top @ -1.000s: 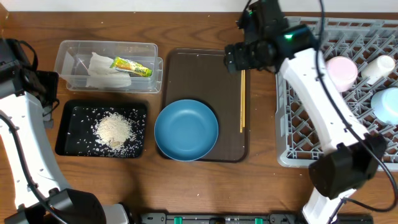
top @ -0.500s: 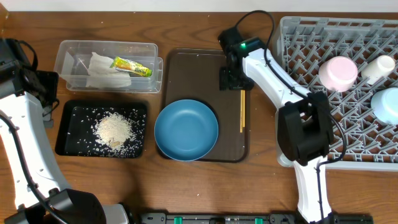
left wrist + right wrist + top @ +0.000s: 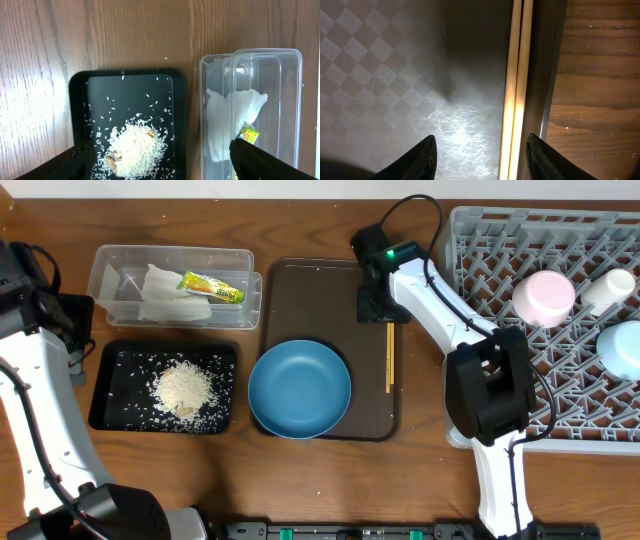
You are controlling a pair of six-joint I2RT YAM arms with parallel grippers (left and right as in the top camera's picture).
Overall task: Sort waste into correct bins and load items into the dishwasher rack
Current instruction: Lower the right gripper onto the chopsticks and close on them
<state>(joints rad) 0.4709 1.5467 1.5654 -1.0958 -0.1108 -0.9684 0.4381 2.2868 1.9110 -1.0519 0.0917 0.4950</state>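
The wooden chopsticks (image 3: pixel 389 358) lie along the right rim of the brown tray (image 3: pixel 320 300); in the right wrist view they (image 3: pixel 516 90) run between my open right gripper's fingers (image 3: pixel 482 157). That gripper (image 3: pixel 380 308) hangs low over their far end. The blue plate (image 3: pixel 299 388) sits on the tray's front. The pink bowl (image 3: pixel 543 296), white cup (image 3: pixel 607 290) and light-blue bowl (image 3: pixel 620 348) are in the grey rack (image 3: pixel 500 395). Rice (image 3: pixel 184 390) lies in the black tray (image 3: pixel 110 395); napkin (image 3: pixel 170 295) and wrapper (image 3: pixel 211 287) in the clear container (image 3: pixel 110 265). My left gripper (image 3: pixel 160 165) is open high up, left of both bins.
The left arm (image 3: pixel 30 380) stands along the table's left edge. The right arm (image 3: pixel 450 310) reaches from the front right across the rack's left side. Bare wood shows in front of the trays.
The right arm swung down from above the rack's corner to the chopsticks' far end and has since edged slightly lower. The left arm has not moved.
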